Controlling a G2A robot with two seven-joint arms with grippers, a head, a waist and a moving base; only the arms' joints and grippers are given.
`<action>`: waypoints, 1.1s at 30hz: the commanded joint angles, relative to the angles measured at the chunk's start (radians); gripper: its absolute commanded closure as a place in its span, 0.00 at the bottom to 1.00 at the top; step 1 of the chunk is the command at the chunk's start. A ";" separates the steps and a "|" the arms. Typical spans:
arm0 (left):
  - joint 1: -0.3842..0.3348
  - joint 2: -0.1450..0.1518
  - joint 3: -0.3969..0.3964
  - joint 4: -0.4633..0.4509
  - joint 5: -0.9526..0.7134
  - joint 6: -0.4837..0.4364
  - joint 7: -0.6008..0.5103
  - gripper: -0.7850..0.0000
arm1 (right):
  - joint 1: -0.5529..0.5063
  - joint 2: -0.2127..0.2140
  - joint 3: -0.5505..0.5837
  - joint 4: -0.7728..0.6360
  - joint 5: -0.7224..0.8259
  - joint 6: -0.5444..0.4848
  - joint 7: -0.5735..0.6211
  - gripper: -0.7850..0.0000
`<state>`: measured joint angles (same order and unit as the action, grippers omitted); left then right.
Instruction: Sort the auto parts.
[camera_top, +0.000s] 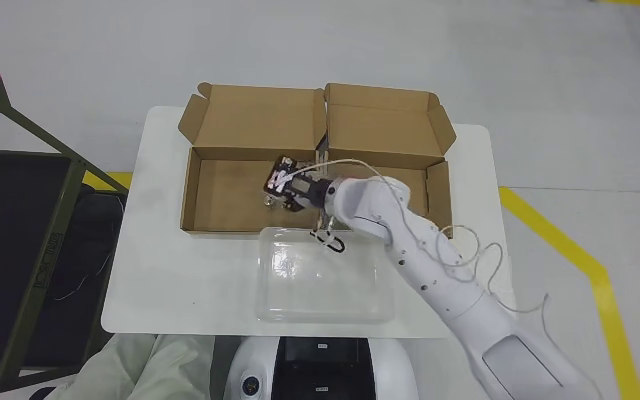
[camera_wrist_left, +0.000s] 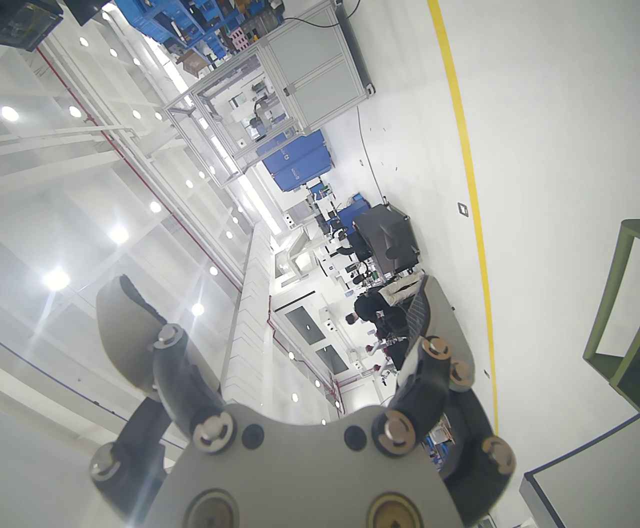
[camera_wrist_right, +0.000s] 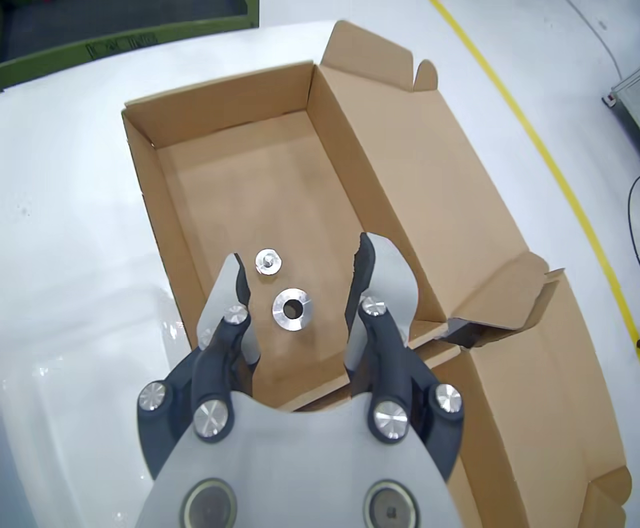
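Note:
Two metal auto parts lie on the floor of the left cardboard box (camera_wrist_right: 142, 190): a silver ring with a wide hole (camera_wrist_right: 292, 309) and a smaller nut-like piece (camera_wrist_right: 269, 261) just beyond it. My right gripper (camera_wrist_right: 302, 265) hangs open above them with nothing held, the ring between its two fingers. From above, the right gripper (camera_top: 283, 185) sits over the right part of that box (camera_top: 225, 215). My left gripper (camera_wrist_left: 275, 290) is open and empty, pointing level out across the hall, away from the table.
A second open cardboard box (camera_top: 437, 190) adjoins the first on the right. A clear plastic tray (camera_top: 320, 300) sits in front of both boxes near the white table's (camera_top: 150, 260) front edge. Box flaps (camera_top: 255, 120) stand up at the back.

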<state>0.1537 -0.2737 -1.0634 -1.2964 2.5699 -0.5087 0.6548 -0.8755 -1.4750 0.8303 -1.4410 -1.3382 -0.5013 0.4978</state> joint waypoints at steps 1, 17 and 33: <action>0.000 0.000 0.000 0.000 0.000 0.000 0.000 0.00 | -0.048 0.016 0.039 -0.056 -0.026 -0.014 -0.023 0.40; 0.000 0.000 0.000 0.000 0.000 0.000 0.000 0.00 | -0.410 0.117 0.338 -0.331 -0.128 -0.121 -0.182 0.18; 0.000 0.000 0.000 0.000 0.000 0.000 0.000 0.00 | -0.689 0.181 0.618 -0.452 -0.174 -0.164 -0.458 0.00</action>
<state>0.1537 -0.2737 -1.0634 -1.2964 2.5699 -0.5087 0.6548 -1.5479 -1.2968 1.4321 -1.8920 -1.5087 -0.6682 0.0688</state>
